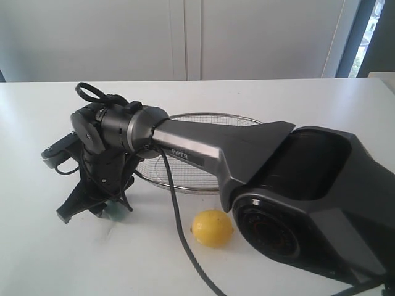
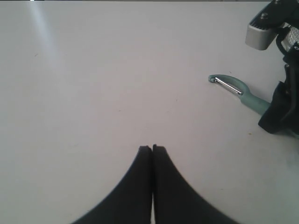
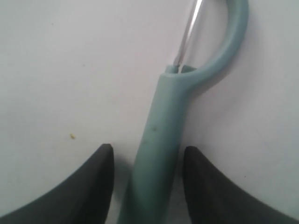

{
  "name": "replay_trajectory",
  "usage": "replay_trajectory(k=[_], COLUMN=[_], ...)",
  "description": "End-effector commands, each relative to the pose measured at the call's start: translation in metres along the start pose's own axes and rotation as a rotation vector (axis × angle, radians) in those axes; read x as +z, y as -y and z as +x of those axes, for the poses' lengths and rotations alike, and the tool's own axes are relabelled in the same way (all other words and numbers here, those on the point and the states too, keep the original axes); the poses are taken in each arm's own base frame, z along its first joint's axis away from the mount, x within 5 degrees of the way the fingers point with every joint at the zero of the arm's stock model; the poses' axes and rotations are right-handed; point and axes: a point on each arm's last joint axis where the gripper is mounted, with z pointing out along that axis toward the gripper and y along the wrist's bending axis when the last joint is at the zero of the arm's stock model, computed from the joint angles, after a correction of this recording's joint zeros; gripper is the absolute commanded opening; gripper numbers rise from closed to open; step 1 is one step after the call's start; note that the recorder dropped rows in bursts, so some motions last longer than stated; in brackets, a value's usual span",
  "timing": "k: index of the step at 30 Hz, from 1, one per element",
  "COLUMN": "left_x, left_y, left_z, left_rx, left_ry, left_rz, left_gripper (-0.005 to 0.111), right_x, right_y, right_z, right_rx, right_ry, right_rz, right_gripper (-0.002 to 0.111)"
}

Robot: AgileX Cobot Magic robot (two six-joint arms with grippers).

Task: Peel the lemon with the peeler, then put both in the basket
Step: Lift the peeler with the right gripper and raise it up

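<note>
Noted large shallow oval silver wire-mesh basket [image 1: 210,115] behind small bright yellow oval lemon [image 1: 212,228]. Found right gripper [image 1: 94,211] unclenched, straddling slim teal-handled metal-bladed peeler [image 3: 159,121] lying flat, long axis running out between jaws. Logged left gripper [image 2: 153,149] clenched, empty, farther off.

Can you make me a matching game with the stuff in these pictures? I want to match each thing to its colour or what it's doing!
Things:
1. lemon
2. peeler
3. basket
4. left gripper

Colour or state:
A. silver wire mesh
B. shut tight, holding nothing
C. bright yellow
D. pale teal-green handle

Right pairs: 1-C, 2-D, 3-A, 4-B.
</note>
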Motion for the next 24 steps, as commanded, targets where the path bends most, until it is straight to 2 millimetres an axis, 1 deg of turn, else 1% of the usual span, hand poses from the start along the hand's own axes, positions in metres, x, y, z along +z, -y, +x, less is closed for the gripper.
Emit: replay_trajectory(k=[1, 3, 6, 11, 14, 20, 24], left_x=[0.0, 0.0, 0.0, 0.0, 0.0, 0.0, 0.0], left_y=[0.0, 0.0, 0.0, 0.0, 0.0, 0.0, 0.0], left_z=[0.0, 0.0, 0.0, 0.0, 0.0, 0.0, 0.0], left_rx=[-0.009, -0.009, -0.009, -0.009, -0.009, -0.009, -0.009], left_ry=[0.004, 0.004, 0.004, 0.004, 0.004, 0.004, 0.004], left_rz=[-0.001, -0.001, -0.001, -0.001, -0.001, -0.001, -0.001], left_gripper=[0.0, 0.0, 0.0, 0.0, 0.0, 0.0, 0.0], right_x=[0.002, 0.002, 0.002, 0.0, -0.008, -0.036, -0.062], right_y=[0.0, 0.0, 0.0, 0.0, 0.001, 0.001, 0.001], right_z=[0.002, 0.003, 0.003, 0.001, -0.003, -0.013, -0.019], right_rx=[-0.004, -0.004, -0.004, -0.004, -0.003, -0.003, -0.003], right_ry=[-0.023, -0.034, -0.04, -0.032, -0.022, 0.039, 0.092], right_rz=[0.004, 0.004, 0.004, 0.004, 0.005, 0.006, 0.007], right_gripper=[0.035, 0.023, 0.0, 0.0, 0.0, 0.0, 0.0])
